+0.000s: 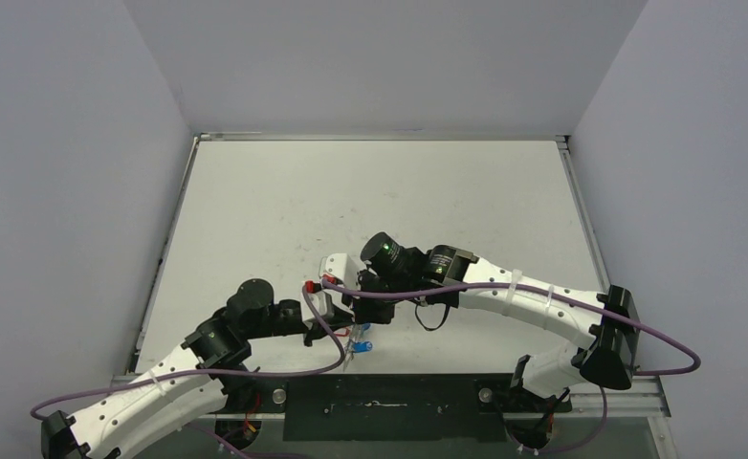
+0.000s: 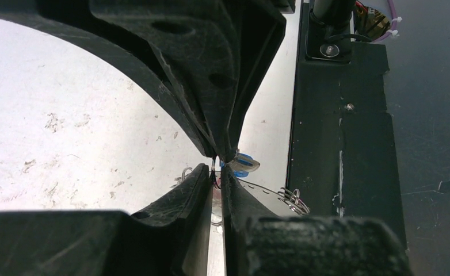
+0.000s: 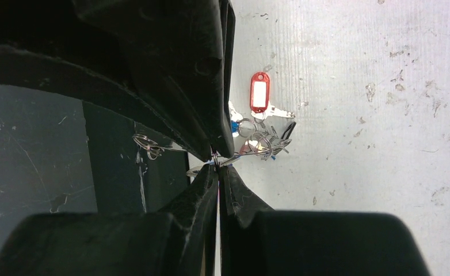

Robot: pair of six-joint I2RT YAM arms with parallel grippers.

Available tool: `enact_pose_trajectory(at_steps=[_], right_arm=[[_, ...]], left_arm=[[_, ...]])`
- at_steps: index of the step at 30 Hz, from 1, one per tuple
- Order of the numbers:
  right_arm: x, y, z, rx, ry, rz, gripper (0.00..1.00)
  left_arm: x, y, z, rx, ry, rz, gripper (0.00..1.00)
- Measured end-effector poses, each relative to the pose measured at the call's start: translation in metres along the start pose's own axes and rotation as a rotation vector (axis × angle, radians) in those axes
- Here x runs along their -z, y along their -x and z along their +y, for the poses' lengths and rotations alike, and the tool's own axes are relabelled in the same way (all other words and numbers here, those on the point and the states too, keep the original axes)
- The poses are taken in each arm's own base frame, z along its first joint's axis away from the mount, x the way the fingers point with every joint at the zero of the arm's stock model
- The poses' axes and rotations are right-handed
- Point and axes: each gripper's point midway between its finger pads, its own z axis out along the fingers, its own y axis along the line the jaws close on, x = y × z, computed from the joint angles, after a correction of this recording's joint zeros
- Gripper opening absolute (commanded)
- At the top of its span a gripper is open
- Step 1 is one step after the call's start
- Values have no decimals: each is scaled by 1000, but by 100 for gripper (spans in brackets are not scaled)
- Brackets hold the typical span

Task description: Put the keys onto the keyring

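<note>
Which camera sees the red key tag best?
The right wrist view: the red key tag lies flat on the table in plain sight, with its white label showing. The top external view gives only a tiny red speck. The left wrist view does not show it.

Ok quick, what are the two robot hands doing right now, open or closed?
Left gripper: closed, apparently pinching the thin wire of the keyring.
Right gripper: closed, pinching the keyring too.
</note>
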Motion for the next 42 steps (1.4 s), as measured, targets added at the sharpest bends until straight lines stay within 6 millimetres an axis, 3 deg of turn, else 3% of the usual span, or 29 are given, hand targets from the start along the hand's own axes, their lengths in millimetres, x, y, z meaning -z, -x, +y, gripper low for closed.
enact_pose_trajectory(at_steps=[4, 11, 16, 20, 23, 29, 37, 42], right_arm=[[0, -1, 0, -7, 1, 5, 0], [1, -3, 0, -14, -2, 12, 0], [2, -4, -4, -16, -32, -8, 22], [10, 1, -10, -19, -66, -93, 48], [25, 5, -22, -29, -104, -176, 55], [41, 2, -31, -30, -100, -314, 53], [24, -4, -11, 4, 37, -372, 42], [17, 3, -11, 10, 64, -401, 33]], left_arm=[[-2, -4, 1, -5, -3, 17, 0], [-5, -6, 1, -3, -12, 24, 0], [-5, -3, 2, 2, -3, 1, 0], [-3, -8, -1, 9, 8, -52, 0], [-2, -8, -1, 13, 25, -111, 0], [2, -4, -2, 21, 53, -215, 0], [6, 8, -3, 20, 58, -288, 0], [6, 14, -3, 21, 58, -310, 0]])
